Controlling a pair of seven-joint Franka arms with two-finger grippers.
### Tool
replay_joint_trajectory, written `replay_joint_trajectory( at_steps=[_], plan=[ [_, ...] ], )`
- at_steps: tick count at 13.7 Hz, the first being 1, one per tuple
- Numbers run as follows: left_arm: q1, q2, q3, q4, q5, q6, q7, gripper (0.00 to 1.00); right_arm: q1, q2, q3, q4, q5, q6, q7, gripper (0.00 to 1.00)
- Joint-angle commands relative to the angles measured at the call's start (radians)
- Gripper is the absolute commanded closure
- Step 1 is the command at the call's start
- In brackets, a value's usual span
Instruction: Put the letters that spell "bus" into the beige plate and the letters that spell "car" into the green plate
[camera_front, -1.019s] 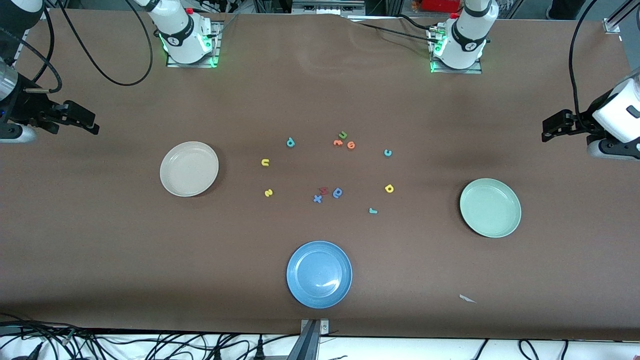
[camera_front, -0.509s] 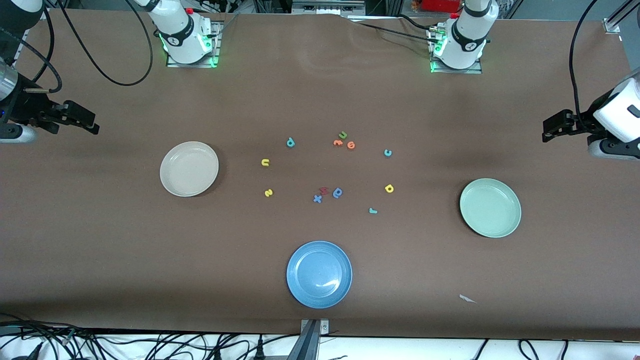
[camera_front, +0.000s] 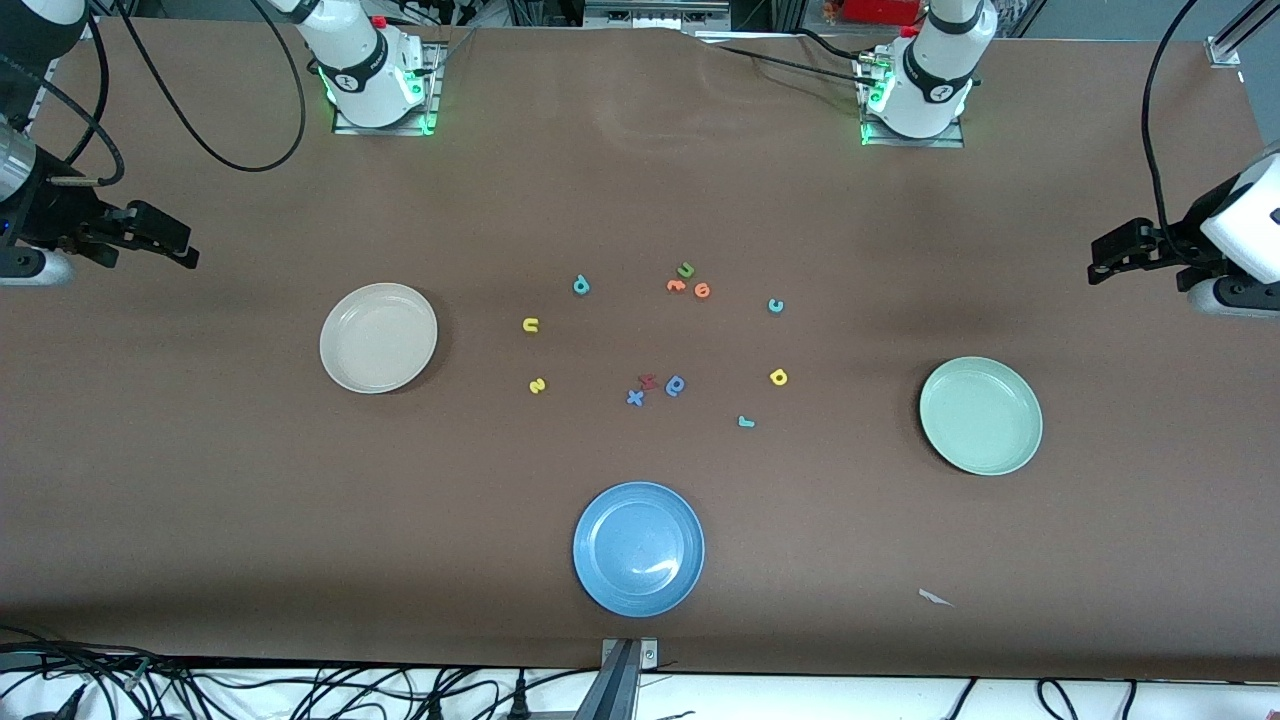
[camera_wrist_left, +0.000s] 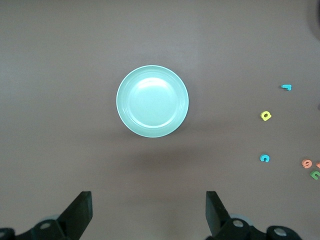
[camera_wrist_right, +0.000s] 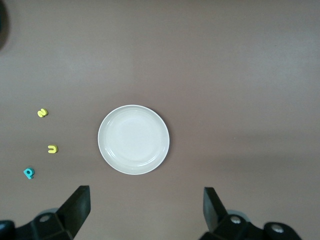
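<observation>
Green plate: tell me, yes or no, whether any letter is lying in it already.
No: the green plate lies bare, and the teal c, yellow a and teal r lie on the table beside it.

Both arms (camera_front: 1240, 250) — cut off at edges

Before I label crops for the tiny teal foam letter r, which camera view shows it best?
The left wrist view: the tiny teal foam letter r lies unobstructed among its neighbouring letters. The front view shows it smaller. The right wrist view misses it.

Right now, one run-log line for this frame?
left gripper: open, waiting | right gripper: open, waiting | beige plate: empty | green plate: empty
</observation>
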Motion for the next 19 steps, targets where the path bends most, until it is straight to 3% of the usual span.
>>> replay_joint_trajectory(
  at_steps=[1, 11, 16, 19],
  plan=[
    [0.009, -0.014, -0.003, -0.002, -0.025, 0.001, 0.021, 0.00, -0.003, 0.010, 0.005, 0.028, -0.006, -0.026, 0.004, 0.00],
    [0.008, -0.019, -0.006, -0.002, -0.023, 0.000, 0.021, 0.00, 0.006, 0.015, 0.002, 0.028, -0.001, -0.052, -0.002, 0.00],
    [0.008, -0.022, -0.006, -0.002, -0.023, 0.000, 0.021, 0.00, 0.046, 0.142, 0.008, 0.070, -0.004, -0.036, 0.016, 0.00],
    [0.008, -0.022, -0.006, -0.003, -0.023, 0.003, 0.021, 0.00, 0.150, 0.219, 0.007, 0.108, -0.018, 0.026, 0.213, 0.00]
  ],
)
